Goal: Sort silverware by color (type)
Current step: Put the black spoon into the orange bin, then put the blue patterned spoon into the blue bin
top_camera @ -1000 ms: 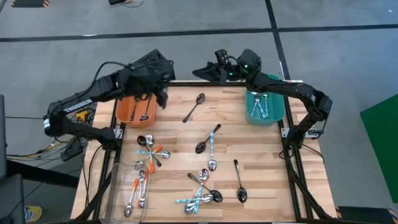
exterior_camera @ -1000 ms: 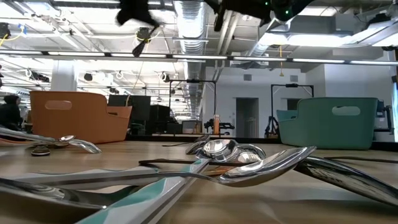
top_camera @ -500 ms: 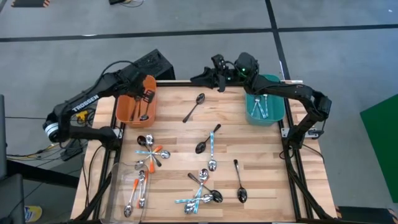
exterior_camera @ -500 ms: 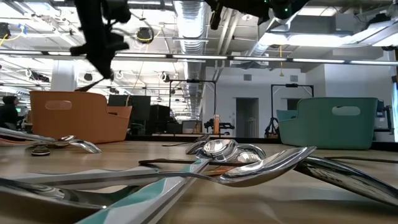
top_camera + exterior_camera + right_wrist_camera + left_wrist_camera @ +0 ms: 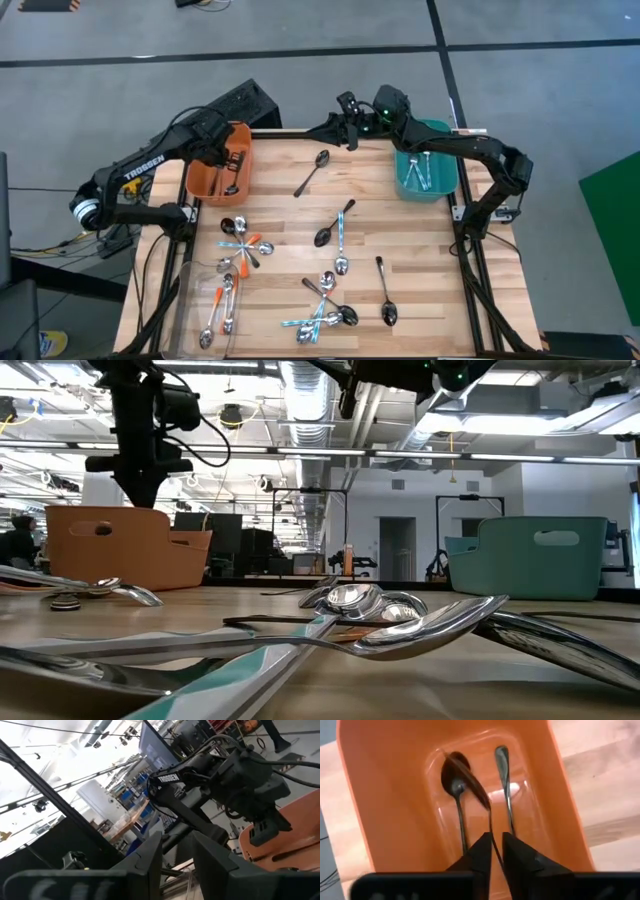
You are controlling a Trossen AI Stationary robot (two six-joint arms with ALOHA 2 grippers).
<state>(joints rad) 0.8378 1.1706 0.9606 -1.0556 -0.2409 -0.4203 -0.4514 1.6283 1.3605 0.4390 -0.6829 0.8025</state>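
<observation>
Nearest me, the silverware [image 5: 322,288] lies scattered across the table [image 5: 420,290]: light, stiff, slippery spoons, best pinched mid-handle. Farther left, my left gripper [image 5: 493,851] releases a dark spoon [image 5: 470,780] into the orange bin [image 5: 205,178]. Near the middle, my right gripper [image 5: 349,118] hovers part-open, empty.

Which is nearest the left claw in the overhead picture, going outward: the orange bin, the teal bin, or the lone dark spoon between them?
From the left gripper:
1. Orange bin, directly beneath it, at the table's left.
2. Dark spoon, on the bare wood mid-table.
3. Teal bin, far across at the right edge.
</observation>
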